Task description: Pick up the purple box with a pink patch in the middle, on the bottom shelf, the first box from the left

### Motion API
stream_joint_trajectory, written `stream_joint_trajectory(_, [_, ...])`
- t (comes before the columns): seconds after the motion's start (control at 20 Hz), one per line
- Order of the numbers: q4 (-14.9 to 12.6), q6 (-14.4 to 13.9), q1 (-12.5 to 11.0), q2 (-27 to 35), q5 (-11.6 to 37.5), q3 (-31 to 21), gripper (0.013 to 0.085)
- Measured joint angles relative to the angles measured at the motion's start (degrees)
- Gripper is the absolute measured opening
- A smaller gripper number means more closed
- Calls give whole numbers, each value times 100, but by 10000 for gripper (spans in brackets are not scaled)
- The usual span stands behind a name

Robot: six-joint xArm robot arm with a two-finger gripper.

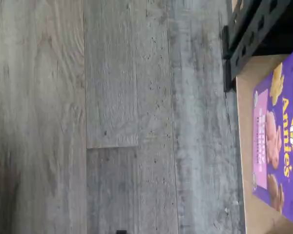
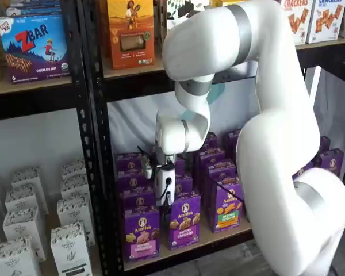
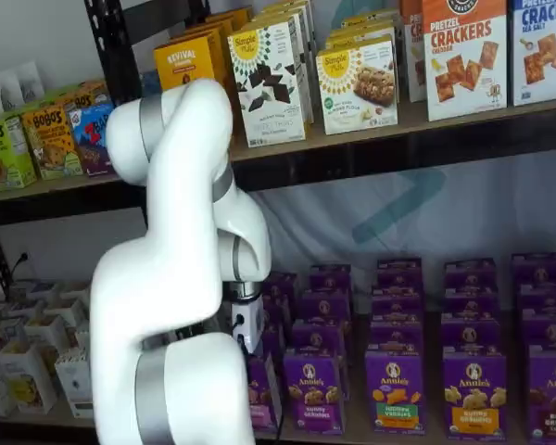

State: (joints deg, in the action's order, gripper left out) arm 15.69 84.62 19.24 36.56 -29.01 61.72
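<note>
One purple box [image 2: 141, 233] with the pink band stands upright at the left end of the front row on the bottom shelf [image 2: 190, 248], just beside a like box with a purple band [image 2: 184, 220], and you see its face, turned sideways, at the edge of the wrist view too [image 1: 278, 131]. Your arm's white wrist [image 2: 165, 184] hangs in front of the rows, above and just in front of that box in a shelf view. Your gripper's black fingers don't show in either shelf view; going by the recording, they stand wide apart, with nothing held.
</note>
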Motion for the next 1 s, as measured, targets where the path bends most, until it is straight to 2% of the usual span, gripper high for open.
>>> stream_joint_trajectory(0.1, [169,122,54,2,360,-92,850])
stream_joint_trajectory(0.2, [217,135,88,33,478,-69,850])
stream_joint_trajectory(1.0, [327,123,174,384,378,464,850])
